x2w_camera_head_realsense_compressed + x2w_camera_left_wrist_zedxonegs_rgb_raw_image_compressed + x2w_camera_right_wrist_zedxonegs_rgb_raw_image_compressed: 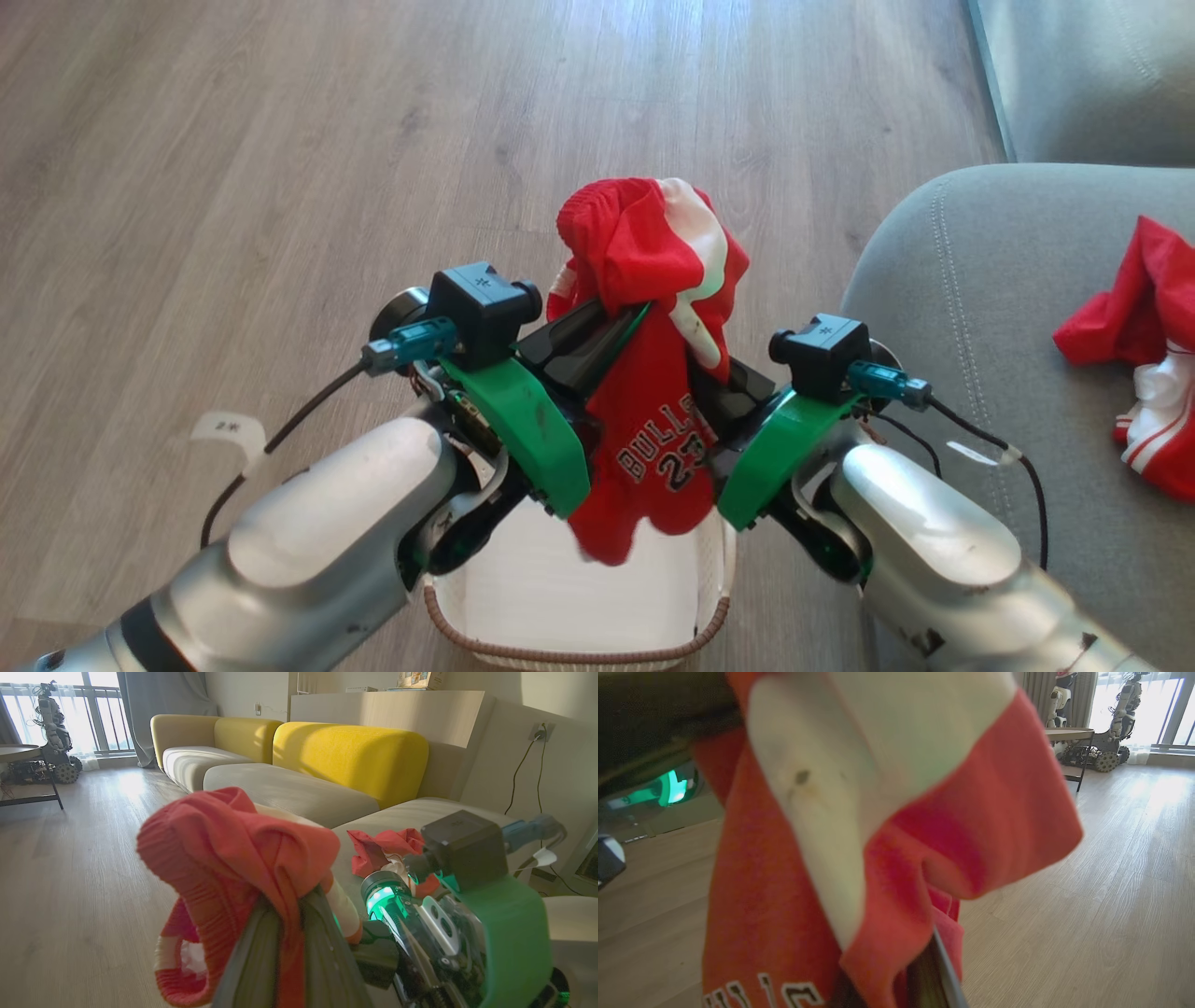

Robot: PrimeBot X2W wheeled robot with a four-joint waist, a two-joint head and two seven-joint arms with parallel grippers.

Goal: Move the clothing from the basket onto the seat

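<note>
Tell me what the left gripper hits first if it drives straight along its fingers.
The red garment bunched over the tips of the left gripper; beyond, probably a grey sofa cushion, depth unclear.

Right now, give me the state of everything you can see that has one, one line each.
jersey: lifted over the basket, bunched.
left end effector: shut on the jersey.
right end effector: shut on the jersey.
basket: upright; the inside that shows is bare.
second red garment: crumpled, lying on the seat.
seat: carrying that one garment.
</note>
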